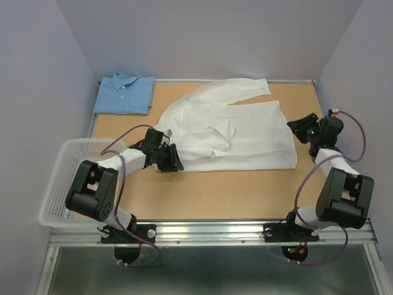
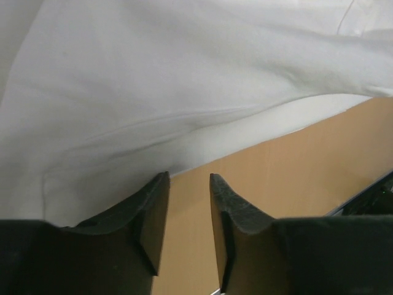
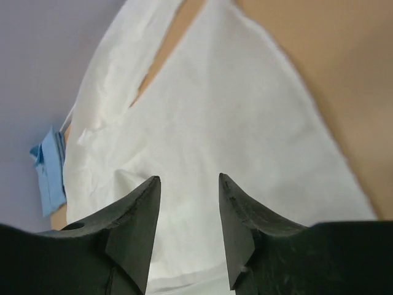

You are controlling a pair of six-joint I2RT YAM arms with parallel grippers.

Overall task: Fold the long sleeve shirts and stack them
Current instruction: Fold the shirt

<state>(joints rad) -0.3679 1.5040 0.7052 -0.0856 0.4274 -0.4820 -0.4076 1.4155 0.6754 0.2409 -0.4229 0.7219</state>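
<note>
The white shirt (image 1: pixel 239 132) lies spread on the brown table, one sleeve reaching to the back right. It fills the upper part of the left wrist view (image 2: pixel 184 80) and most of the right wrist view (image 3: pixel 209 129). The light blue shirt (image 1: pixel 125 93) lies folded at the back left corner; its edge shows in the right wrist view (image 3: pixel 49 169). My left gripper (image 1: pixel 172 158) is open and empty at the white shirt's near left edge (image 2: pixel 189 178). My right gripper (image 1: pixel 295 127) is open and empty at the shirt's right edge (image 3: pixel 189 179).
A white mesh basket (image 1: pixel 61 178) stands off the table's left edge beside the left arm. Pale walls close in the left, back and right sides. Bare table (image 1: pixel 233 190) lies in front of the white shirt.
</note>
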